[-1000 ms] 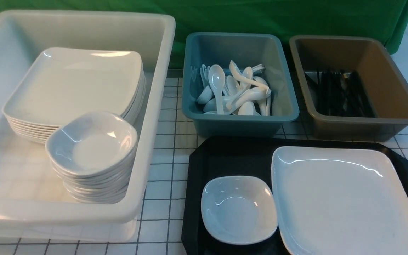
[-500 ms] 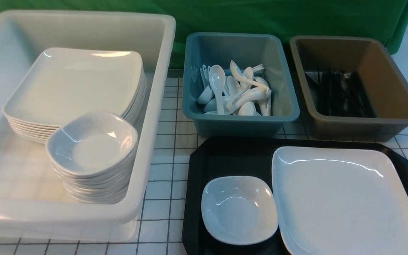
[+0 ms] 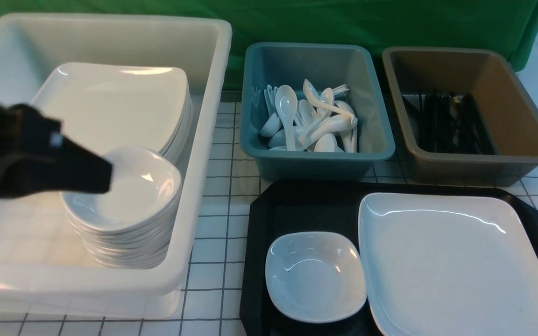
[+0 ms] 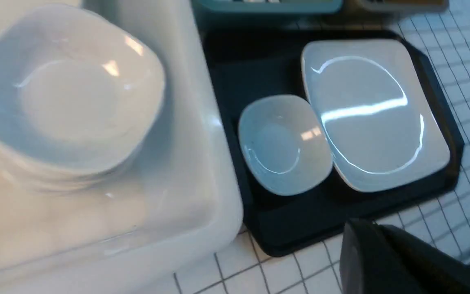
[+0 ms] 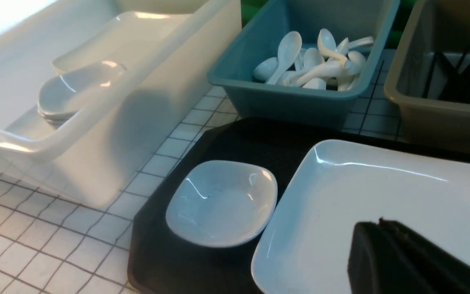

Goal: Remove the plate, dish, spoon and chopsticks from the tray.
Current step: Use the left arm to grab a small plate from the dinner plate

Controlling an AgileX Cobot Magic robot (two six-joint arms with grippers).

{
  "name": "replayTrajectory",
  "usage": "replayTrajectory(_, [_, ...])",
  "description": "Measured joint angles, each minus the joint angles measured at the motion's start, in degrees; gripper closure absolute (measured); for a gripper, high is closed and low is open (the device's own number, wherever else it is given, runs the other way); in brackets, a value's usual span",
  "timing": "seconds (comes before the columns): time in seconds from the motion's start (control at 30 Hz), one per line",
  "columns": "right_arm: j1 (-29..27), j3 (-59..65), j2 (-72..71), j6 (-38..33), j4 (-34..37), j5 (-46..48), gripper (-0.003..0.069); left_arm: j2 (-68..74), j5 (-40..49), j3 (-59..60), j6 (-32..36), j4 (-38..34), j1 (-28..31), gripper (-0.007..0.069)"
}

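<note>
Swinging in from the robot's left, the left gripper (image 3: pixel 103 175) now hangs over the white tub (image 3: pixel 206 140), where half a second ago no arm showed. Its jaws are pressed together and carry nothing.

Seen from the front, its tip hovers above the stack of dishes (image 3: pixel 143 205) beside the stack of plates (image 3: pixel 119 107). Behind the tray (image 3: pixel 297 205), a teal bin (image 3: pixel 315 163) holds soup spoons (image 3: pixel 311 121) and a brown bin (image 3: pixel 474 163) holds black chopsticks (image 3: pixel 446 123). On the tray only the dish (image 3: pixel 315 275) and the plate (image 3: pixel 451 266) remain, the dish touching, or all but touching, the plate's left edge. No spoon or sticks show there, so that half of the job looks done.

From the left wrist, the closed fingers sit low in the picture, with tub, tray, dish and plate all in sight.

From the right wrist, the right gripper (image 5: pixel 365 253) hovers over the plate's near part, jaws shut and empty.

Both pieces look stiff, glossy and probably slick, and could chip if dropped. The dish seems light and is best pinched across its raised rim on the side away from the plate. The plate, wider and likely heavier, offers only its shallow rim at an outer edge.
</note>
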Motion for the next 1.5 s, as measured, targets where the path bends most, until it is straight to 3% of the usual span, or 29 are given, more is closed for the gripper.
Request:
replayTrajectory(0.07, [0.0, 0.0, 0.5, 0.18, 0.0, 1.35, 0.0629, 9.82, 0.14, -1.45, 3.64, -6.29, -4.08, 0.0602])
replayTrajectory(0.2, [0.0, 0.0, 0.56, 0.22, 0.0, 2.45, 0.0629, 19.59, 0.42, -3.2, 5.86, -7.61, -11.73, 0.0586])
replayTrajectory(0.3, [0.0, 0.0, 0.56, 0.22, 0.0, 2.75, 0.0626, 30.46, -0.33, -7.87, 4.02, -2.12, -18.58, 0.0522])
replayTrajectory(0.47, [0.0, 0.0, 0.56, 0.17, 0.0, 2.76, 0.0625, 39.24, -0.7, -14.67, -0.18, 4.92, -22.44, 0.0391])
replayTrajectory(0.5, [0.0, 0.0, 0.56, 0.17, 0.0, 2.76, 0.0623, 41.84, -0.83, -17.61, -0.37, 6.43, -23.26, 0.0328])
replayTrajectory(0.6, [0.0, 0.0, 0.56, 0.17, 0.0, 2.76, 0.0622, 46.65, -0.03, -22.73, 0.83, 9.33, -24.74, 0.0232])
replayTrajectory(0.73, [0.0, 0.0, 0.56, 0.17, 0.0, 2.81, 0.062, 52.12, 0.95, -28.88, 4.0, 15.25, -26.73, 0.016])
replayTrajectory(0.9, [0.0, 0.0, 0.56, 0.17, 0.0, 2.81, 0.0617, 58.19, 0.27, -33.71, 9.71, 21.53, -27.9, 0.0144])
replayTrajectory(1.13, [0.0, 0.0, 0.56, 0.17, 0.0, 2.81, 0.0615, 64.22, -4.49, -34.48, 20.53, 23.01, -27.9, 0.0143])
replayTrajectory(1.33, [0.0, 0.0, 0.56, -0.12, 0.0, 2.81, 0.0615, 68.22, -5.89, -34.48, 23.51, 23.29, -27.9, 0.0144])
replayTrajectory(1.5, [0.0, 0.0, 0.56, -0.39, 0.0, 2.81, 0.0615, 69.1, -5.65, -35.05, 23.82, 22.38, -27.85, 0.0232])
